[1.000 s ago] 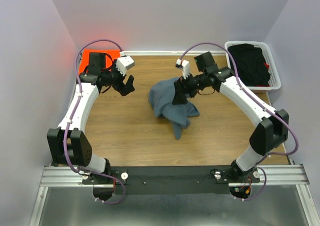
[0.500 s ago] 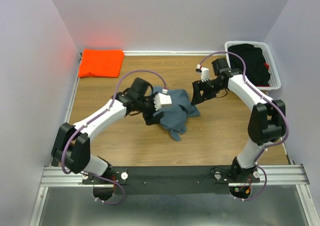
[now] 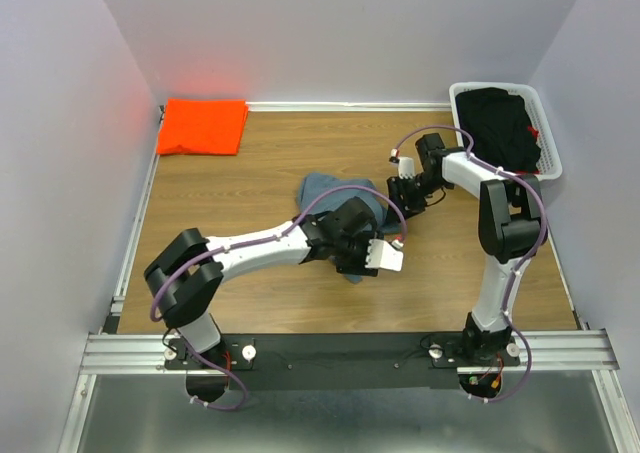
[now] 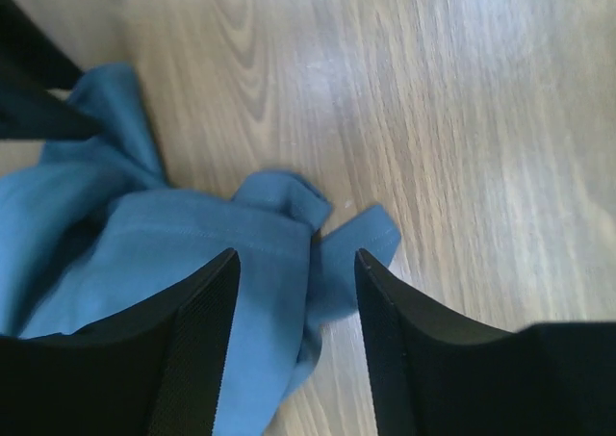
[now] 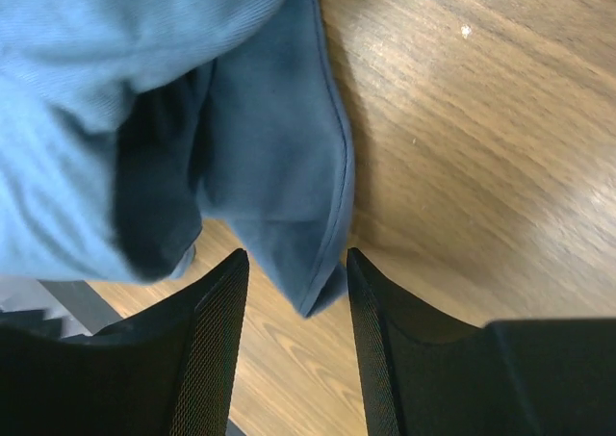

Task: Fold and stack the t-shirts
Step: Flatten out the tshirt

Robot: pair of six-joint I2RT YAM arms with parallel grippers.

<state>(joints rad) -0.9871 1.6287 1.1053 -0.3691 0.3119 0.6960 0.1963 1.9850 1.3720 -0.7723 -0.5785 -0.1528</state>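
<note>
Both arms have swung onto the crumpled blue-grey t-shirt (image 3: 328, 189) at mid-frame, left gripper (image 4: 296, 263) and right gripper (image 5: 294, 263) each spread astride a hem, nothing pinched yet, apparently readying to pull it flat.

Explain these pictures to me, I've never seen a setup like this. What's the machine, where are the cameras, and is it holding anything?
These are two robot arms bolted to the near edge of a wooden table. The wide picture looks down from above and behind them. The two close-ups come from small cameras on the wrists, so each shows its own pair of black fingers at the bottom.

On the table lie a crumpled slate blue-grey cloth t-shirt in the middle, a folded bright orange t-shirt in the far left corner, and a white plastic basket of dark clothes at the far right.

Both arms reach to the blue-grey shirt. The left arm's fingers and the right arm's fingers stand apart with a shirt edge between them. Neither pair is clamped on it, so nothing is held.
</note>
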